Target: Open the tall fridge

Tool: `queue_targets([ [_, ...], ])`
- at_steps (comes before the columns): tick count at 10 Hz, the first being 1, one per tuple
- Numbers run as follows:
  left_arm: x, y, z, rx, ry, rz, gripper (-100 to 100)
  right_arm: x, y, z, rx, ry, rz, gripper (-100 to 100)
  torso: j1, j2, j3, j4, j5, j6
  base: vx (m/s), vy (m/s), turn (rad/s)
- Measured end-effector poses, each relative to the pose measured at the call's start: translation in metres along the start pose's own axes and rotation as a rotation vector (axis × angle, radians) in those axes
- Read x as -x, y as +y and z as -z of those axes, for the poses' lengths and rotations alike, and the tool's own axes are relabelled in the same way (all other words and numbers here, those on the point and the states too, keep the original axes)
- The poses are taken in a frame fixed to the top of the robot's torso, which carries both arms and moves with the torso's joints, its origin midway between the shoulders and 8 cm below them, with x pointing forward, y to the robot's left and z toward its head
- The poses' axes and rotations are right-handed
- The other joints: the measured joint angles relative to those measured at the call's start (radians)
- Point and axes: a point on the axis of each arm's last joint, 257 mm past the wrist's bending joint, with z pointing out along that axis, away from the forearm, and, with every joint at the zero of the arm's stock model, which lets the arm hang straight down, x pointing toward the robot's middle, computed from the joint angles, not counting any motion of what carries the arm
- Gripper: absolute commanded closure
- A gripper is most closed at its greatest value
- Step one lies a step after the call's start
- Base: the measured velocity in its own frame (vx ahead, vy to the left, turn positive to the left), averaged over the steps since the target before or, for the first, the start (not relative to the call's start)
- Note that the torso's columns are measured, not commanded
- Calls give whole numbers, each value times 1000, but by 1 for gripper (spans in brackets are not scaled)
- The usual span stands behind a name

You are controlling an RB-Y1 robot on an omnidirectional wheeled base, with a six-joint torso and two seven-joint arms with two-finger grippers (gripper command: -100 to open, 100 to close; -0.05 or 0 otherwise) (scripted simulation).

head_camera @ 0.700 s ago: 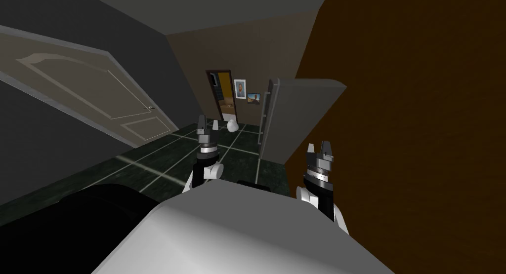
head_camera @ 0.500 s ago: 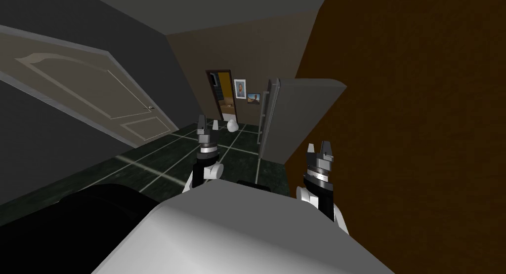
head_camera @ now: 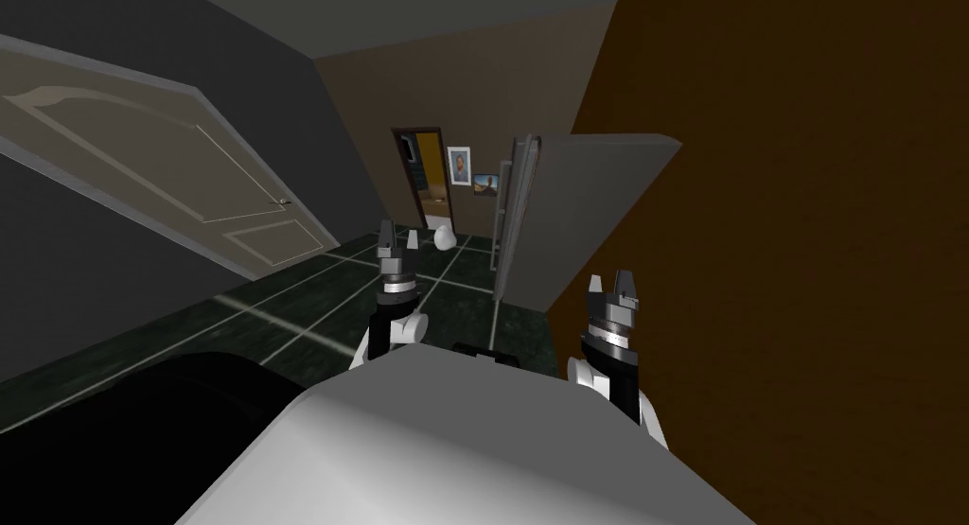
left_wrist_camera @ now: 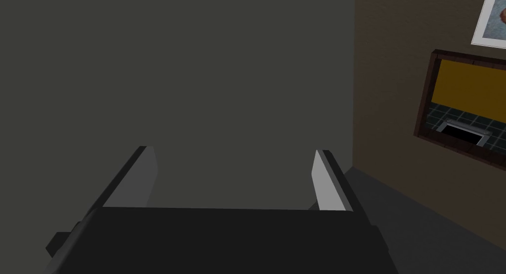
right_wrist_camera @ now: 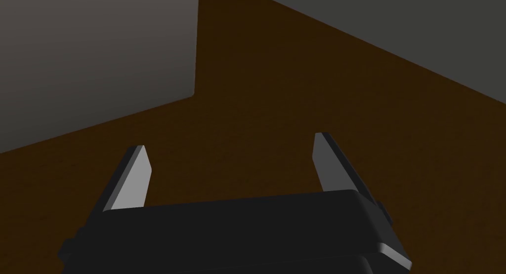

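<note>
Grey fridge (head_camera: 587, 217) stood ahead; left fingers (left_wrist_camera: 133, 182) and right fingers (right_wrist_camera: 131, 179) gaped empty; nearing its handle (head_camera: 502, 212) squarely seemed wise.

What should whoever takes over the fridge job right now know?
Left hand: open, empty, raised above the tiled floor.
Right hand: open, empty, close beside the brown wall.
Fridge: tall, grey, ahead and to the right against the brown wall. Its handle is a vertical bar on the front edge. Neither hand touches it.
Done: no grasp yet; door looks slightly ajar, though that is hard to tell from here.
Left: move closer, grasp the handle, pull the door open.
</note>
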Motion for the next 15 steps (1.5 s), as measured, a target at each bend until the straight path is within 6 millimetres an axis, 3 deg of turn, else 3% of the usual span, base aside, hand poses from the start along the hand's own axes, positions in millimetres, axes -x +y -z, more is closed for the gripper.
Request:
queue_targets([
  [2, 0, 0, 0, 0, 0, 0, 0, 0, 0, 0, 0, 0, 0, 0, 0, 148, -295, 148, 0, 0, 0, 0, 0],
  [3, 0, 0, 0, 0, 0, 0, 0, 0, 0, 0, 0, 0, 0, -100, 0, 221, -443, 221, 0, 0, 21, 4, 66],
  [5, 0, 0, 0, 1, 0, 0, 0, -8, -2, -2, -8, 62, 61, -100, 0, 263, -532, 264, 0, 0, 43, 4, 97],
  [11, 0, 0, 0, 1, 0, 0, 0, -32, -22, -1, -62, 244, 376, -100, 1, 269, -536, 269, 0, 0, 71, 7, 138],
  [15, 0, 0, 0, 1, 0, 0, 0, -37, -37, 0, -94, 310, 582, -100, 0, 269, -536, 269, 0, 0, 61, 8, 115],
])
